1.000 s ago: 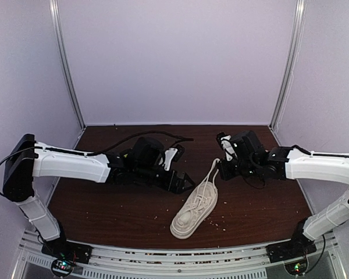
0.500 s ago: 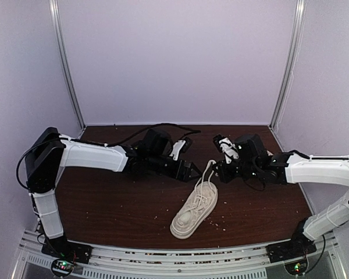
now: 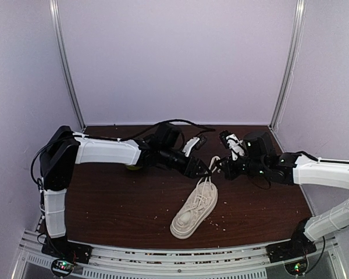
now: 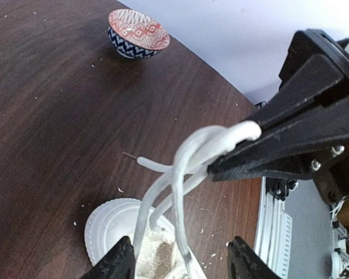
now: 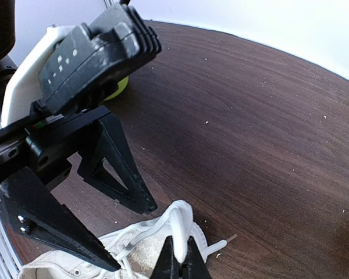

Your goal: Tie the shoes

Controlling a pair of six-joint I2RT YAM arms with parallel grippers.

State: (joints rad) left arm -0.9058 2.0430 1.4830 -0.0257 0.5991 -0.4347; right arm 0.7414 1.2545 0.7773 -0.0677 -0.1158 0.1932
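The off-white sneaker [image 3: 193,210] lies on the brown table, and also shows in the left wrist view [image 4: 111,225] and in the right wrist view [image 5: 64,264]. My right gripper [image 3: 217,166] is shut on a loop of its white laces [image 5: 180,224] and holds them up above the shoe; its black fingers [image 4: 262,145] pinch that loop. My left gripper [image 3: 205,170] is open right beside it. Its two fingertips [image 4: 123,258] stand on either side of the hanging lace strands [image 4: 179,192], just under the pinch. One loose lace end [image 4: 141,161] sticks out in the air.
A small patterned bowl [image 4: 138,32] stands farther off on the table. A yellow-green object [image 3: 132,167] peeks out under the left arm. Crumbs dot the wood. Purple walls close in the back and sides; a metal rail [image 3: 163,256] runs along the near edge.
My left arm has swung right and toward the back, bringing its open gripper up to the raised laces. The right gripper has kept hold of the laces and shifted slightly.
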